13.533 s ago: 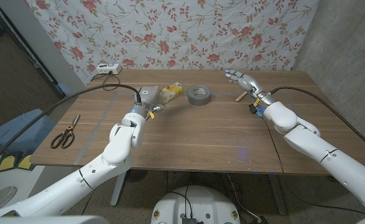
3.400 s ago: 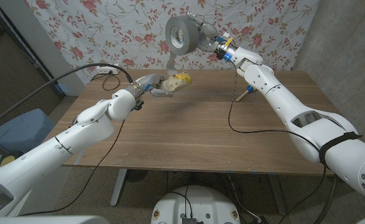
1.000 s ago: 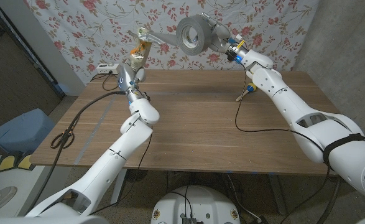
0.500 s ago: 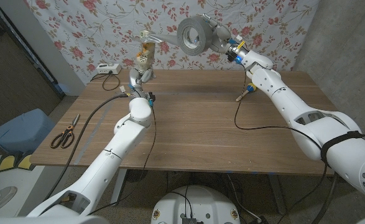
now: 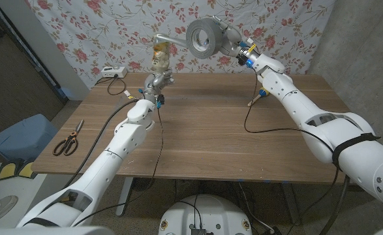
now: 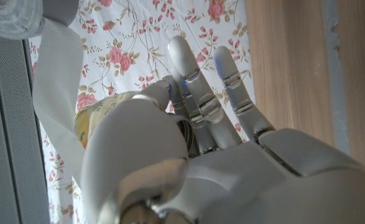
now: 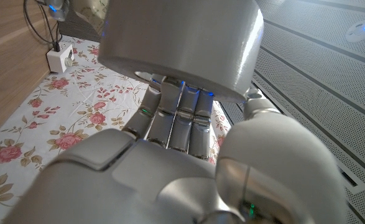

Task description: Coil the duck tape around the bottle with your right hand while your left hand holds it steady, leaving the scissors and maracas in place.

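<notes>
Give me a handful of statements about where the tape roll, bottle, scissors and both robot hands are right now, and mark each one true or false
1. The right hand holds the duct tape roll up above the table. True.
2. The bottle lies on its side on the table. False: the left hand holds it upright in the air.
3. A strip of tape runs from the roll to the top of the bottle. True.
4. The scissors are in the left hand. False: they lie on the table near its left edge, away from both hands.
5. The roll rests on the table by the bottle. False: it is raised in front of the floral cloth.
</notes>
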